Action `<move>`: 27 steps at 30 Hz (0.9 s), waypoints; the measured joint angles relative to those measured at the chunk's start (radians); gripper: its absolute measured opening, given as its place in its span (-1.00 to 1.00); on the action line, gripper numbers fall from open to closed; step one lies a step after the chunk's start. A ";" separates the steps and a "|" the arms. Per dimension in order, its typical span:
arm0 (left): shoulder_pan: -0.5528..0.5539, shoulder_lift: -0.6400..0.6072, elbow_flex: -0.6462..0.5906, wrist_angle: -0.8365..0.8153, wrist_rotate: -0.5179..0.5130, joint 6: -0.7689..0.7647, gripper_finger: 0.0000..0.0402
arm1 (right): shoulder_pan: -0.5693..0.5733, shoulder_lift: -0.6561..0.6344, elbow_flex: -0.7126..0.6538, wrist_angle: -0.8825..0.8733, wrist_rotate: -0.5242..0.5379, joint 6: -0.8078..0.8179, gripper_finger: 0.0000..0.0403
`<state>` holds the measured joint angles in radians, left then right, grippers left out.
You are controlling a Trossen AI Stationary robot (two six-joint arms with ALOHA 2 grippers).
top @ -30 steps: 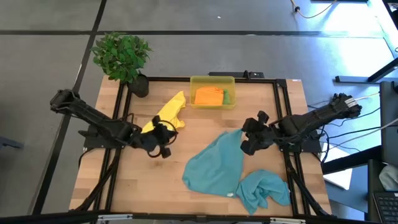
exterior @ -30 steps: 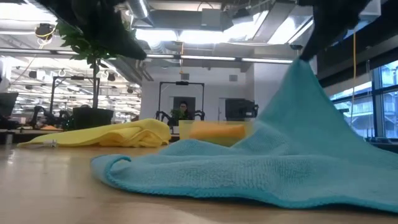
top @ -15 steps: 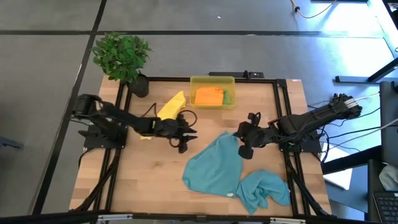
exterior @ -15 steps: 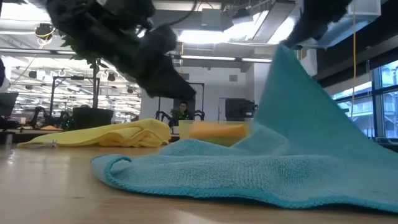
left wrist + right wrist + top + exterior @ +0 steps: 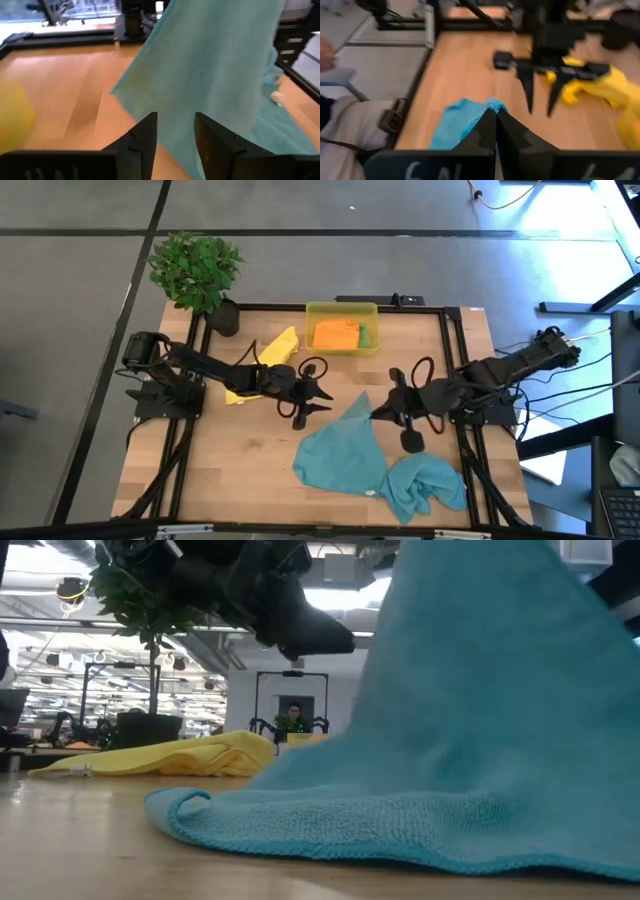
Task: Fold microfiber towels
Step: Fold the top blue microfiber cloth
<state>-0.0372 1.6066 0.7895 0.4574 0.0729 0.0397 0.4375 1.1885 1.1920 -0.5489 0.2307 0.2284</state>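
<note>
While my right end effector [image 5: 378, 412] has a corner of the spread teal towel [image 5: 340, 455] pinched between closed fingers and lifted off the worktop [image 5: 230, 470], the rest drapes limp to the near side. It looks light, soft and stiffness-free, so it should sag wherever it's unsupported. Microfiber pile should grip well; slip risk looks low.

My left end effector [image 5: 318, 394] hovers just left of the raised corner, fingers [image 5: 142, 142] apart with cloth in front of them, nothing held. Best hold for it, I'd say: an adjacent corner or that hanging edge, so the sheet tensions flat.

Second teal towel [image 5: 425, 485] is crumpled at near right, touching the first. Yellow towel [image 5: 265, 360] lies far left. Orange towel [image 5: 335, 333] plus a green one [image 5: 366, 336] sit in the yellow bin [image 5: 341, 309].
</note>
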 joint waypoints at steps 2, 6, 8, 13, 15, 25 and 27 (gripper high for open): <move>0.000 0.000 0.006 0.001 0.023 0.031 -0.35 | 0.015 0.000 0.023 0.013 -0.025 -0.024 -0.98; 0.010 0.000 0.018 0.001 0.066 0.080 -0.22 | 0.027 0.000 0.066 0.020 -0.036 -0.034 -0.98; 0.026 0.000 0.020 0.002 0.088 0.095 -0.15 | 0.026 0.003 0.081 0.018 -0.034 -0.036 -0.98; 0.090 0.007 0.021 0.020 0.196 0.108 -0.02 | 0.017 0.007 0.090 0.051 -0.053 -0.055 -0.98; 0.113 0.022 0.023 0.064 0.284 0.092 0.02 | 0.007 0.009 0.090 0.062 -0.064 -0.055 -0.98; 0.078 0.145 0.121 0.158 0.505 0.056 0.08 | -0.062 0.052 0.090 0.129 -0.071 -0.059 -0.98; 0.067 0.170 0.157 0.158 0.538 0.056 0.08 | -0.078 0.061 0.090 0.133 -0.085 -0.061 -0.98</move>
<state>0.0299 1.7770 0.9468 0.6150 0.6114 0.0959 0.3595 1.2493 1.2819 -0.4156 0.1455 0.1670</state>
